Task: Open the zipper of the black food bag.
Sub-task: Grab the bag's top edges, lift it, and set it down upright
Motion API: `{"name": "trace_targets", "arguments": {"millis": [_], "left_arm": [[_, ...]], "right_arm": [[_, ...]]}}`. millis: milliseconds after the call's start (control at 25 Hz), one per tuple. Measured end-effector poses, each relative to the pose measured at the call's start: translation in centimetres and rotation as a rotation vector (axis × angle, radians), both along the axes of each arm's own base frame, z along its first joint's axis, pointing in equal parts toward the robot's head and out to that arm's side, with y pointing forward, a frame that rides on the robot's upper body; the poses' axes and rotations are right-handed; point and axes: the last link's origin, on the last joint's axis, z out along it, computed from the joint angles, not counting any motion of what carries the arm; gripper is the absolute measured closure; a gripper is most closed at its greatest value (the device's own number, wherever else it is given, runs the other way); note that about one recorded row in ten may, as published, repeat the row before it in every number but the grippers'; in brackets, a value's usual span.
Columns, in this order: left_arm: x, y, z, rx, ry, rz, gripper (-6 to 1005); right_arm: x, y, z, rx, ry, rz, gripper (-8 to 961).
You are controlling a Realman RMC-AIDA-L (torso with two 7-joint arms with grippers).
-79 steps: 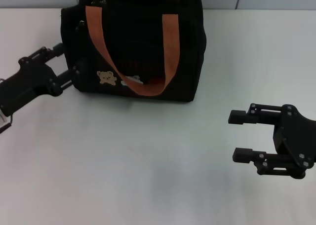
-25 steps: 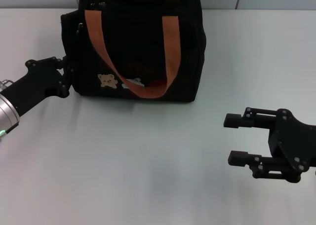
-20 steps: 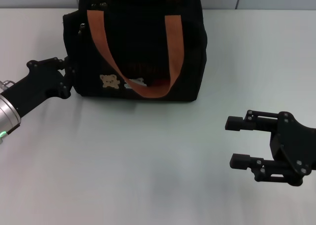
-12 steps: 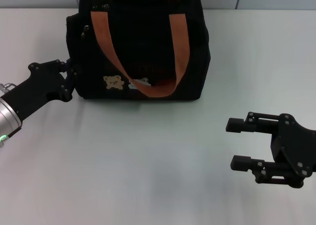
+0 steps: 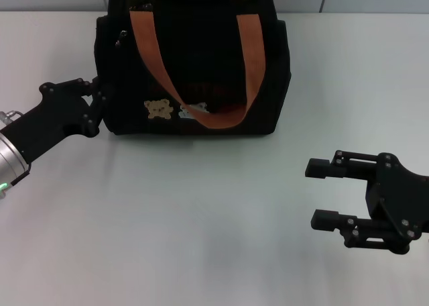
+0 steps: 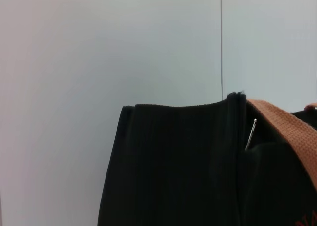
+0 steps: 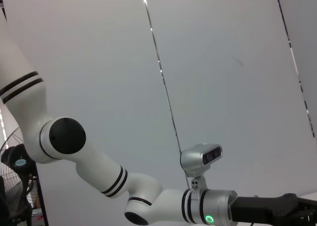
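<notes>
Fingers of the left gripper point(image 5: 96, 99) press the upright black food bag's point(image 5: 194, 64) left end, spread unclear; right gripper point(image 5: 322, 193) hangs wide, empty.

The left gripper point(image 5: 98, 105) now presses against the left end of the black food bag point(image 5: 194, 64); earlier it reached in with fingers spread around that end's lower corner, then drew them together. Since then the bag slides steadily toward the right gripper's side, and its bear patch point(image 5: 157, 109) and orange handle point(image 5: 201, 71) shift with it. The right gripper point(image 5: 325, 193) sits a little lower and nearer the robot than at first, its fingers apart as before.
</notes>
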Motion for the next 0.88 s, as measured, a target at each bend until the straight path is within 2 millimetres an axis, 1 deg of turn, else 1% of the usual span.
{"name": "trace_targets", "arguments": {"millis": [360,560,640,720,840,880], "left_arm": [[0.3,-0.1,0.3,0.007,-0.013,-0.018,894],[0.5,-0.5,0.9,0.004,-0.043,-0.047,895],[0.8,-1.1,2.5,0.003,-0.071,-0.085,895],[1.0,-1.4,3.6,0.005,-0.077,-0.113,895],[1.4,-2.0,5.7,0.007,-0.080,-0.158,895],[1.9,-2.5,7.1,0.011,-0.064,-0.201,895]], "right_arm": [[0.1,0.0,0.1,0.012,0.003,-0.002,277],[0.1,0.0,0.1,0.015,0.003,-0.005,277],[0.1,0.0,0.1,0.017,0.004,-0.006,278],[0.1,0.0,0.1,0.019,0.006,-0.006,278],[0.1,0.0,0.2,0.020,0.010,-0.004,278],[0.1,0.0,0.2,0.022,0.012,-0.005,278]]}}
